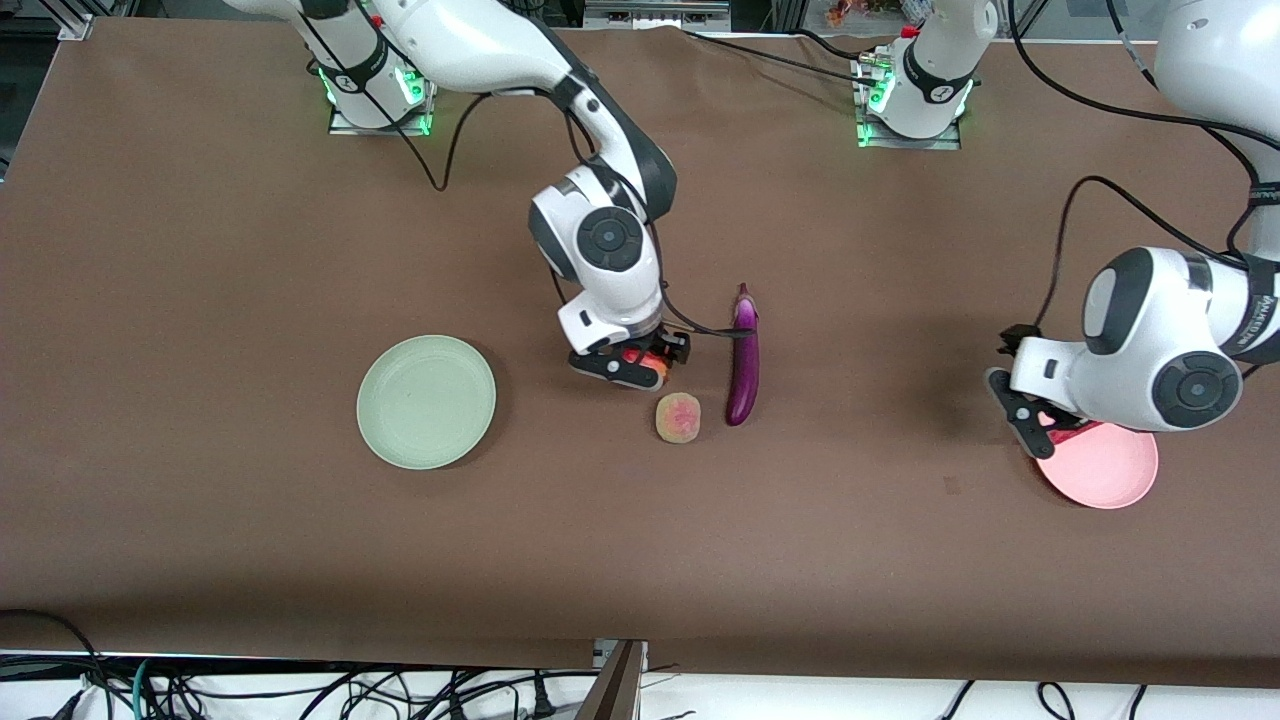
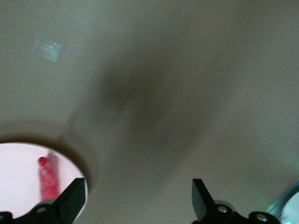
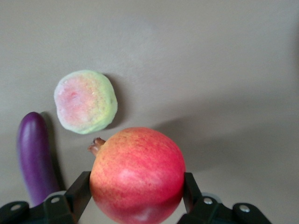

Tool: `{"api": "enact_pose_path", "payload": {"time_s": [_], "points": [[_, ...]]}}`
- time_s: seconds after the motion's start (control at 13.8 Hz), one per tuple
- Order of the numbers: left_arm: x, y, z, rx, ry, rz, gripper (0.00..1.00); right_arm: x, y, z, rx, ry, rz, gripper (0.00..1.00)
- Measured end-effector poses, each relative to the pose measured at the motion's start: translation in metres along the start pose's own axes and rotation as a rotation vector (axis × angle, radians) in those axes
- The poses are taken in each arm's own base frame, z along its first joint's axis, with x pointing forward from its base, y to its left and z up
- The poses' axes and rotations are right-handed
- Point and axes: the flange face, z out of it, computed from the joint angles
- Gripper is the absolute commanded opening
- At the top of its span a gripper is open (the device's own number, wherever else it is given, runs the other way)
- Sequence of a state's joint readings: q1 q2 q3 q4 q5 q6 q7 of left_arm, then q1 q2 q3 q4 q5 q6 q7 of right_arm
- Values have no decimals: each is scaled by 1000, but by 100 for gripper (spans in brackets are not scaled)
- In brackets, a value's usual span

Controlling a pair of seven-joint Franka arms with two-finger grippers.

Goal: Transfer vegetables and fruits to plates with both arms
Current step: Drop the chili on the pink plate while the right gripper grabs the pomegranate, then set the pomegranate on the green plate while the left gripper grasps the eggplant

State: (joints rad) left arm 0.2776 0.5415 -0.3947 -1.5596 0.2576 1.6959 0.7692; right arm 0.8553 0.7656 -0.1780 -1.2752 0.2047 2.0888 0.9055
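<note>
Your right gripper [image 3: 136, 196] pinches the red fruit [image 3: 138, 175] beside the peach [image 1: 678, 417] and eggplant [image 1: 742, 360], so a fast lift toward the green plate [image 1: 426, 401] may let it slip, while your left gripper [image 2: 139, 198] hangs spread beside the pink plate [image 1: 1110, 475] holding the chili [image 2: 48, 179].

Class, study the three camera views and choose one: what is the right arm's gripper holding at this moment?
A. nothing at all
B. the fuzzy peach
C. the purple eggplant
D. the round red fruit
D: the right gripper has its fingers closed on either side of the round red fruit, while the peach and eggplant lie loose on the table.
</note>
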Motion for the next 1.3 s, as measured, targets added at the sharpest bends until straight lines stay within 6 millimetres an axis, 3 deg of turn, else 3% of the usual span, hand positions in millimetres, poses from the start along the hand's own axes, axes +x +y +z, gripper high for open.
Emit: {"api": "enact_pose_path", "payload": {"time_s": [0.14, 0.29, 0.36, 0.51, 0.65, 0.72, 0.8, 0.94, 1.09, 1.3], "points": [[32, 34, -10, -72, 63, -110, 100, 13, 23, -40, -47, -58, -71, 35], [60, 62, -15, -168, 120, -251, 100, 46, 62, -56, -82, -107, -163, 35], [79, 79, -15, -191, 140, -302, 100, 71, 89, -56, -86, -120, -200, 35], [136, 128, -9, -175, 162, -409, 100, 124, 155, -51, -86, -148, -269, 35], [195, 187, 15, -144, 216, -477, 100, 168, 221, -42, -81, -179, -307, 36], [214, 208, 34, -113, 238, -476, 100, 183, 251, -36, -79, -196, -312, 36], [222, 219, 52, -59, 249, -460, 100, 193, 276, -29, -76, -209, -316, 36], [220, 222, 87, 10, 276, -456, 100, 202, 305, -10, -70, -210, -324, 37], [216, 223, 108, 13, 295, -494, 100, 202, 318, 12, -64, -190, -342, 45], [221, 236, 119, 5, 335, -533, 100, 204, 333, 38, -65, -169, -350, 63]]}}
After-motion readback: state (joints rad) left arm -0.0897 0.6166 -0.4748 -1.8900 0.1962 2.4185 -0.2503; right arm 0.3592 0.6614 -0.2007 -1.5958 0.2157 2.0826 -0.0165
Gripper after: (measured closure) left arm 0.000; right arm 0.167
